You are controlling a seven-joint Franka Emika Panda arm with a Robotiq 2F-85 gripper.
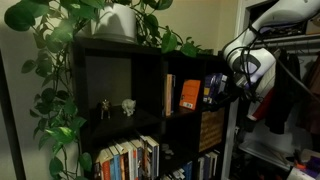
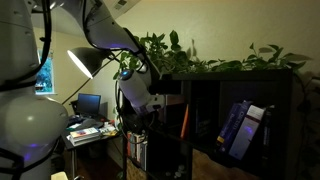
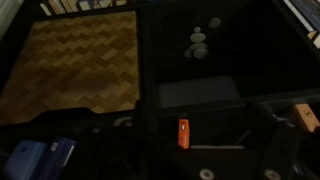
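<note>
The black cube bookshelf (image 1: 160,100) is the largest thing here, matte and square-edged. A leafy trailing plant (image 1: 60,40) in a pale round pot (image 1: 120,22) spills over its top and down one side. The white, smooth-shelled arm (image 2: 100,25) reaches in front of the shelf, with its dark gripper (image 1: 226,92) hanging just before the upper cubbies. The pictures are too dim to show whether the jaws are spread or pressed together, and nothing can be seen between them. In a lower cubby sits a woven bin (image 3: 80,60), its front a tan herringbone weave, and another lower cubby holds a tight row of paperbacks (image 1: 130,160). The orange book (image 1: 188,93), slim, flat and glossy-spined, stands upright in an upper cubby of the shelf, beside leaning blue books (image 1: 213,88). It looks untouched by the gripper, which is near it but apart, so I judge that no grasp has been made. Two small pale figurines (image 1: 115,106) stand in the neighbouring upper cubby.
</note>
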